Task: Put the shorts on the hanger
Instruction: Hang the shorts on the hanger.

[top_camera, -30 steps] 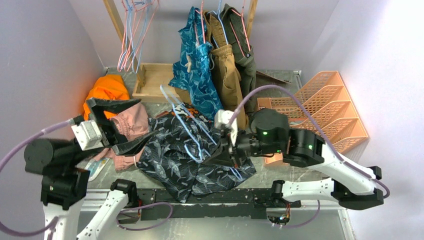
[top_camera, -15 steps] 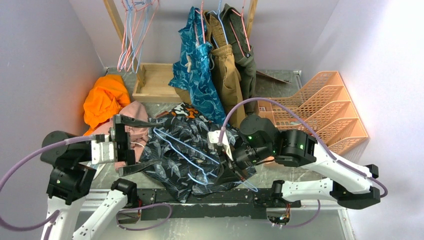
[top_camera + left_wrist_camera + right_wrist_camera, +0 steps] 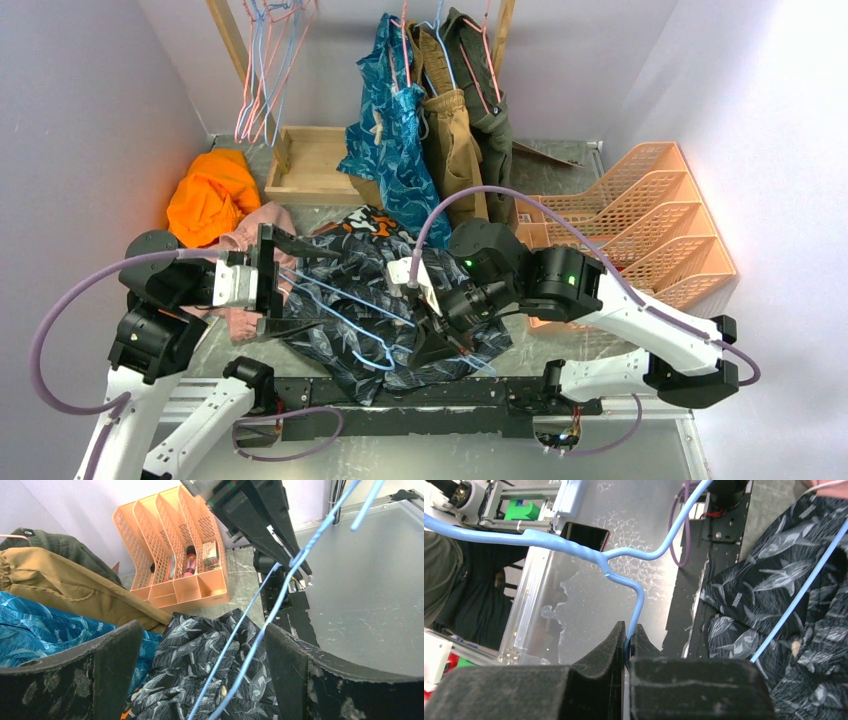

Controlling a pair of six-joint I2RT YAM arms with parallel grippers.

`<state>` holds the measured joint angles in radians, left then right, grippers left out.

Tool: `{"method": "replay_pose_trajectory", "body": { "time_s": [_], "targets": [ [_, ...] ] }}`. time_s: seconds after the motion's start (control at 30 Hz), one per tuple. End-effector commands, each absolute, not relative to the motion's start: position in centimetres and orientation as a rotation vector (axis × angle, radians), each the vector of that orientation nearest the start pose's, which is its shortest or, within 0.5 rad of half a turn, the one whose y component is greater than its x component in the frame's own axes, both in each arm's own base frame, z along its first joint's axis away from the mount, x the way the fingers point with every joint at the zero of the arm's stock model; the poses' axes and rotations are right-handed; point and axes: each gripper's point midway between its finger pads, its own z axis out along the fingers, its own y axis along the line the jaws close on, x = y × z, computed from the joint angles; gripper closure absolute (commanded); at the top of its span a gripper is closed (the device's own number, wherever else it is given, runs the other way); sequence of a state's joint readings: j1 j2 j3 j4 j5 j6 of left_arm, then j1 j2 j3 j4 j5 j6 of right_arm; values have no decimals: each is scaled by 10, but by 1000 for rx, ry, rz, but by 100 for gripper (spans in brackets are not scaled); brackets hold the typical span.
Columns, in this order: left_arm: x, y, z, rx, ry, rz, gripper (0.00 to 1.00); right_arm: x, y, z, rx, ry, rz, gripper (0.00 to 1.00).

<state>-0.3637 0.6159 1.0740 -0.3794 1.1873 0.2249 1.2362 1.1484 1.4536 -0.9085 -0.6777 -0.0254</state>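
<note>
The dark leaf-print shorts (image 3: 345,350) lie crumpled at the table's near edge. The light-blue wire hanger (image 3: 383,350) slants across them. My right gripper (image 3: 428,352) is shut on the hanger's hook end; in the right wrist view the blue wire (image 3: 638,592) runs down into the closed jaws (image 3: 629,627), with the shorts (image 3: 764,580) to the right. My left gripper (image 3: 315,285) stands open at the shorts' left side. In the left wrist view two hanger wires (image 3: 272,612) pass between its spread fingers (image 3: 202,630), untouched, above the shorts (image 3: 200,650).
An orange file organiser (image 3: 650,220) stands at the right. Teal shorts (image 3: 390,140), tan and olive garments hang at the back, pink hangers (image 3: 265,60) at the back left. A wooden tray (image 3: 310,160), orange cloth (image 3: 210,195) and pink garment (image 3: 250,240) lie left.
My left gripper has swung right, over the shorts' left edge, and now straddles the hanger's wires. The right gripper has carried the hanger down and toward the table's near edge, so it lies flatter over the shorts.
</note>
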Motion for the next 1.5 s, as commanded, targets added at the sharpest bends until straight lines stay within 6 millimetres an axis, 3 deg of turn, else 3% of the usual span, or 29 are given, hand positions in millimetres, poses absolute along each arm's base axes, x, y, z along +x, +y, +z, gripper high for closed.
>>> {"method": "replay_pose_trajectory", "body": {
  "time_s": [0.0,0.23,0.4,0.57,0.67,0.7,0.97,1.0,1.1,1.13,1.23,1.33,1.47],
  "targets": [
    [68,-202,390,1354,928,-1026,6,-6,304,351,-1739,1523,1351,100],
    [66,-203,375,1355,944,-1055,9,4,318,358,-1759,1486,1324,100],
    [71,-205,375,1356,941,-1043,22,3,324,361,-1775,1476,1351,100],
    [73,-207,377,1367,930,-1044,51,3,326,361,-1775,1480,1363,100],
    [76,-208,377,1361,938,-1036,88,2,326,365,-1768,1470,1367,100],
    [77,-208,376,1356,943,-1031,93,3,326,366,-1765,1470,1364,100],
    [81,-209,379,1332,949,-1034,93,10,326,369,-1725,1481,1316,100],
    [84,-210,380,1320,959,-1030,93,13,327,370,-1711,1490,1304,90],
    [92,-210,383,1274,986,-1012,93,26,327,375,-1621,1523,1239,47],
    [96,-210,384,1251,1002,-1005,93,31,327,377,-1576,1532,1215,40],
    [104,-211,386,1184,1030,-1016,93,52,331,385,-1404,1534,1155,31],
    [105,-213,387,1141,1023,-1053,93,64,332,383,-1294,1523,1130,28],
    [109,-214,387,1110,1045,-1065,93,86,328,402,-1123,1478,1071,26]
  ]
}}
